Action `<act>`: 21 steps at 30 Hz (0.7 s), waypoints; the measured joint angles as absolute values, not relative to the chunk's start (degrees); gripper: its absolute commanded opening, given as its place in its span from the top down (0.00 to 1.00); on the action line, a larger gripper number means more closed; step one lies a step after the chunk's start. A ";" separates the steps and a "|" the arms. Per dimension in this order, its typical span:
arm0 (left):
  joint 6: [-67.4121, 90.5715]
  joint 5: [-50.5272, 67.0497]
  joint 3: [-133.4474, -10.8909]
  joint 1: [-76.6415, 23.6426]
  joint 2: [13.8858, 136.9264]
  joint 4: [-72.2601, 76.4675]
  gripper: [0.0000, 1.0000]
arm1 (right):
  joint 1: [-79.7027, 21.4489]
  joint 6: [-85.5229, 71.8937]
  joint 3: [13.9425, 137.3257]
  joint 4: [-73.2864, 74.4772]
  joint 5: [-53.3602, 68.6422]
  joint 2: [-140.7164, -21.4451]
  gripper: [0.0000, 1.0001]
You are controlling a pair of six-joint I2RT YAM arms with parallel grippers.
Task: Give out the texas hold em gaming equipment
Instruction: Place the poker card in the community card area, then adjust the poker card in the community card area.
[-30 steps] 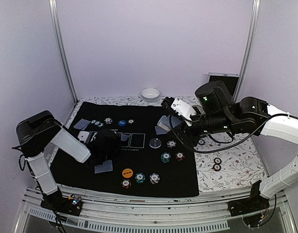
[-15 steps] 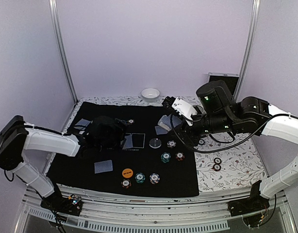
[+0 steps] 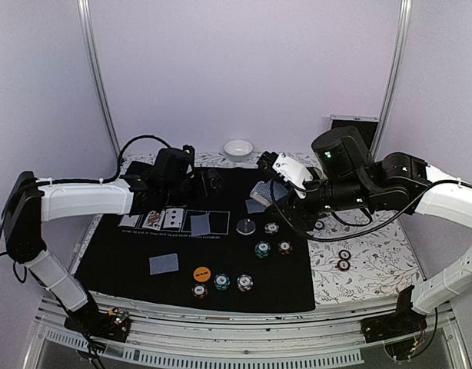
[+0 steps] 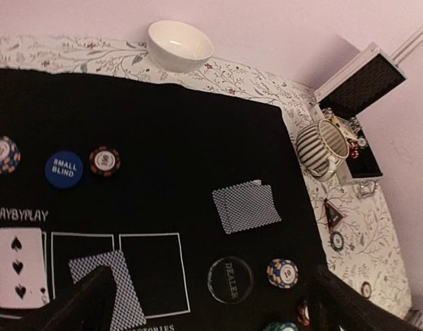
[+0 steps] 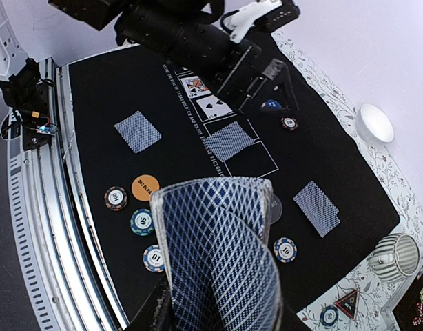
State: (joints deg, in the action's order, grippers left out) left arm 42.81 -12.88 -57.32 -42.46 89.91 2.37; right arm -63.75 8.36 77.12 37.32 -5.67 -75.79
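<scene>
The left claw (image 3: pixel 211 182) is spread wide and empty, hanging above the far part of the black mat (image 3: pixel 290 284), near the blue disc (image 4: pixel 64 168). Its arm stretches almost level across from the left side. The right claw (image 3: pixel 264 178) pinches a deck (image 5: pixel 222 255) of blue-backed cards in the air over the mat's right part, its arm bent in from the right. Chips (image 3: pixel 222 282) and an orange disc (image 3: pixel 202 273) lie toward the front of the bench (image 3: pixel 359 261).
</scene>
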 measured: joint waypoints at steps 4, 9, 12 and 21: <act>35.09 -14.50 -63.42 -42.19 94.08 -3.75 0.02 | -63.88 8.34 77.14 37.34 -5.69 -75.42 0.96; 31.70 -13.67 -63.33 -41.19 100.09 -7.40 0.02 | -64.12 8.32 77.14 37.39 -5.76 -74.56 0.96; 29.87 -13.52 -65.34 -41.10 105.19 -9.85 0.02 | -64.12 8.29 77.14 37.71 -5.96 -74.39 0.96; 26.22 -14.59 -67.24 -41.10 109.47 -13.26 0.03 | -64.12 8.10 77.14 38.17 -6.39 -74.30 0.96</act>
State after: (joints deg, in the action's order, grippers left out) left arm 26.22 -14.59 -67.24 -41.10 109.47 -13.26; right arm -64.12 8.10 77.14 38.17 -6.39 -74.30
